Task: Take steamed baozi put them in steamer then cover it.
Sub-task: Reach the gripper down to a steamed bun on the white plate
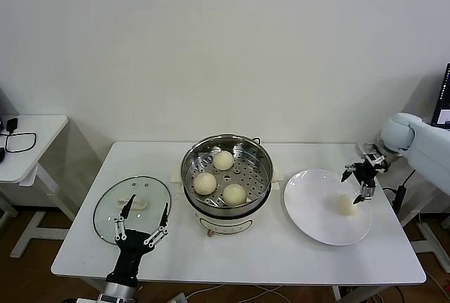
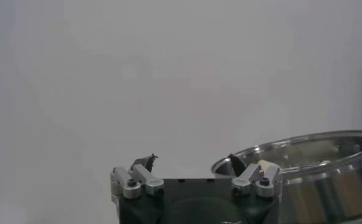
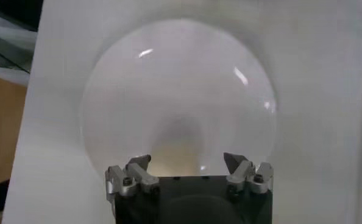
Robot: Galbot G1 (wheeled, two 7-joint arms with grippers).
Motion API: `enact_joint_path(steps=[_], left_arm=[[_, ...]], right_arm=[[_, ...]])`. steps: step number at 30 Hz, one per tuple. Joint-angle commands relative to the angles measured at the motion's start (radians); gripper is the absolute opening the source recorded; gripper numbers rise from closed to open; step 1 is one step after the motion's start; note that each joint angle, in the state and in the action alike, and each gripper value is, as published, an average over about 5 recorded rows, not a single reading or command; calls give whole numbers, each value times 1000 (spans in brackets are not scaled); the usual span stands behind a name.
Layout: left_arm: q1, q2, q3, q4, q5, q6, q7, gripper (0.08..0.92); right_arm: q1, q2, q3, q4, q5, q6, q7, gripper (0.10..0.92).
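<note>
The steamer (image 1: pixel 226 150) stands mid-table on its white pot base, with three steamed baozi (image 1: pixel 223 160) inside. One more baozi (image 1: pixel 345 205) lies on the white plate (image 1: pixel 316 211) to its right. My right gripper (image 1: pixel 355 186) hovers open just above that bun, which shows as a blurred cream patch (image 3: pixel 176 152) between the jaws of the right gripper (image 3: pixel 187 159). The cover (image 1: pixel 109 211), clear glass with a cream handle (image 1: pixel 143 204), lies flat at the front left. My left gripper (image 1: pixel 146 206) stands open over the cover. The left gripper (image 2: pixel 192 159) also sees the steamer (image 2: pixel 315 155) off to one side.
A small white side table (image 1: pixel 42 131) with a black cable stands at the far left. A monitor edge (image 1: pixel 444 95) and cords hang past the table's right end. The white wall rises right behind the table.
</note>
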Motion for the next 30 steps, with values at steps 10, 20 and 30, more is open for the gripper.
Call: enact_joint_path(steps=[10,20,30], left_arm=[[-2,-2,3,6,-4,3,-2,823],[-1,-3,-1,8,-5,1,-3,823],[-2,-6,-2,8,-5,-2,-2,823]], right_arm=[[-131,42,50,-78,-43,-12,92,823],[-132,58,48,-90,-68,-11,102,823],[-127,61,48,-81,-76,-9,109,740]])
